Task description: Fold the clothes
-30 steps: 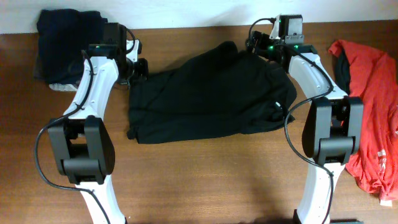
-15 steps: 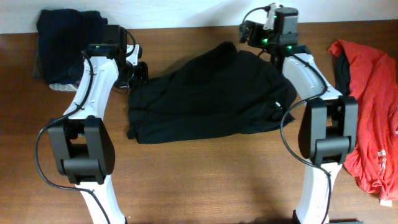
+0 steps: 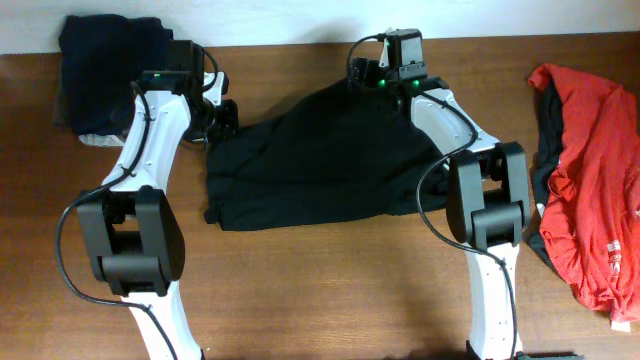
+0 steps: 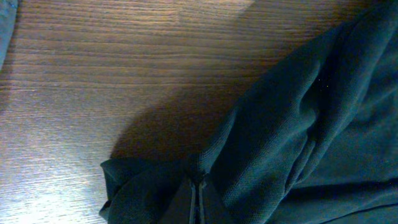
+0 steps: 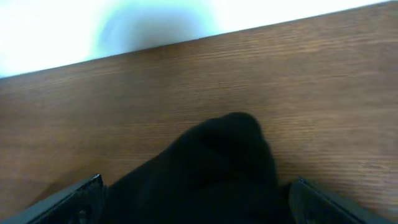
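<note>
The black garment (image 3: 330, 165) lies spread across the middle of the table (image 3: 330, 290), rumpled, its upper edge rising to a peak near the far side. The left fingers (image 4: 198, 202) are pinched shut on a bunched fold at the garment's upper left corner. The right fingers (image 5: 311, 198) stand wide apart at the peak, with a hump of black fabric between them. A red garment (image 3: 590, 170) lies at the table's right end. A navy garment (image 3: 105, 60) sits at the far left corner, with grey cloth (image 3: 95, 138) showing under it.
</note>
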Controlling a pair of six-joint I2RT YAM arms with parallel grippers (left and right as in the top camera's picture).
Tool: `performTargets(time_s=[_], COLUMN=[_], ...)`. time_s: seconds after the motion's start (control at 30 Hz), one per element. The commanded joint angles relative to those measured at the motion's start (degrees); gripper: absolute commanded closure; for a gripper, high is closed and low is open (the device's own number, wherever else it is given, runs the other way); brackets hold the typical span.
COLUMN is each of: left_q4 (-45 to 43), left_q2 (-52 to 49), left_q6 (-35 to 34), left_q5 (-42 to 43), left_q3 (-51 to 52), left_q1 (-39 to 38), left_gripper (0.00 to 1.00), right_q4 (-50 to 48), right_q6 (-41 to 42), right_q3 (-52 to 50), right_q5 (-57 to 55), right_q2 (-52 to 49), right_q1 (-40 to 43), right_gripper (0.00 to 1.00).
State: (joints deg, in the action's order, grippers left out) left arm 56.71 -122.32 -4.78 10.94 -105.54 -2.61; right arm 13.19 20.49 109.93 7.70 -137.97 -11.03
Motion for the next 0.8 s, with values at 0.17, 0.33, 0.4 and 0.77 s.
performTargets(time_s=[0.17,0.33,0.4,0.77], left_q4=[0.4,0.4,0.4,0.4], left_q2=[2.4,2.4,2.4,2.4], left_q6=[-0.3,-0.3,-0.3,-0.3], left_q5=[-0.2,-0.2,-0.2,-0.2], left_q3=[-0.6,-0.6,-0.6,-0.6], left_q1=[0.0,0.0,0.0,0.0], left_gripper=[0.99,0.99,0.99,0.99], right_q4=[-0.4,-1.2,-1.6,-2.2], right_q6=[5.9,6.0,6.0,6.0], right_q3=[2.2,2.2,2.2,2.3], right_q5=[-2.6,-2.4,-2.4,-4.0], right_q2=[-2.9,-4.0,-4.3,-5.9], right_q1=[0.2,0.1,0.1,-1.4], right_gripper=[0.02,0.02,0.02,0.02])
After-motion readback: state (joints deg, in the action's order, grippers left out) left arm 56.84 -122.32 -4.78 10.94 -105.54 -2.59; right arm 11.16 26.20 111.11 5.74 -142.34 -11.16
